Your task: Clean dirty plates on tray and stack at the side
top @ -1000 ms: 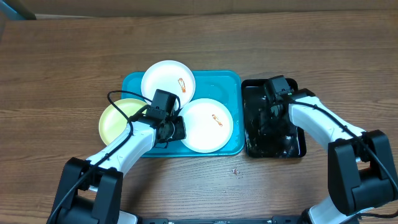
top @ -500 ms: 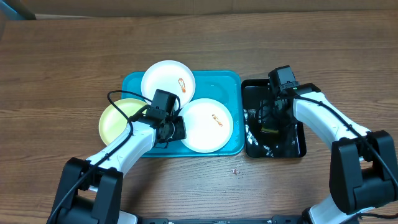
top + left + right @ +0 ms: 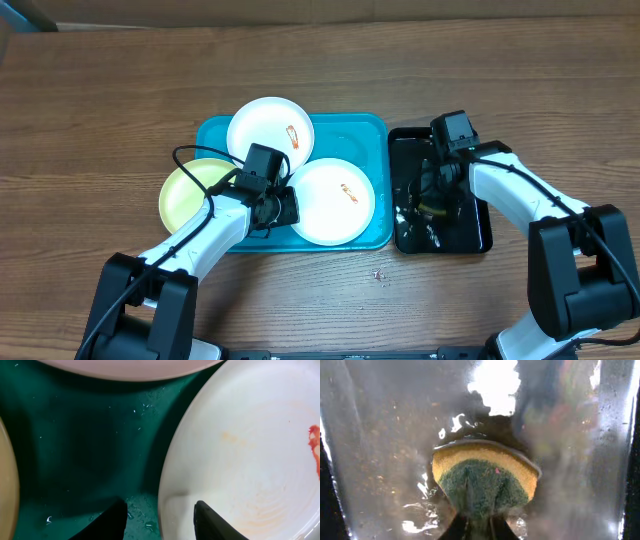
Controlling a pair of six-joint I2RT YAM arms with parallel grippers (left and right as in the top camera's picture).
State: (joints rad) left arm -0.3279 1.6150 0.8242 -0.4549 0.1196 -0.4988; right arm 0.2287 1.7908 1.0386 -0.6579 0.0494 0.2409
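Observation:
On the turquoise tray [image 3: 350,135] lie two white plates, one at the back [image 3: 270,130] and one at the right [image 3: 332,200], each with a small orange-red smear. A pale yellow-green plate [image 3: 190,190] overlaps the tray's left edge. My left gripper [image 3: 285,208] is open and low over the tray. In the left wrist view the left gripper [image 3: 160,505] straddles the right white plate's [image 3: 250,450] rim. My right gripper [image 3: 432,205] is down in the black tray [image 3: 405,150]. There the right gripper [image 3: 479,522] is shut on a yellow-and-green sponge [image 3: 485,477], which bulges.
The glossy black tray's bottom [image 3: 380,460] is wet, with glints of water. It stands right beside the turquoise tray. A few crumbs [image 3: 378,273] lie on the wooden table [image 3: 100,100] in front of the trays.
My right gripper has moved sideways to the sponge in the black tray and closed on it. The left arm and the plates have not moved.

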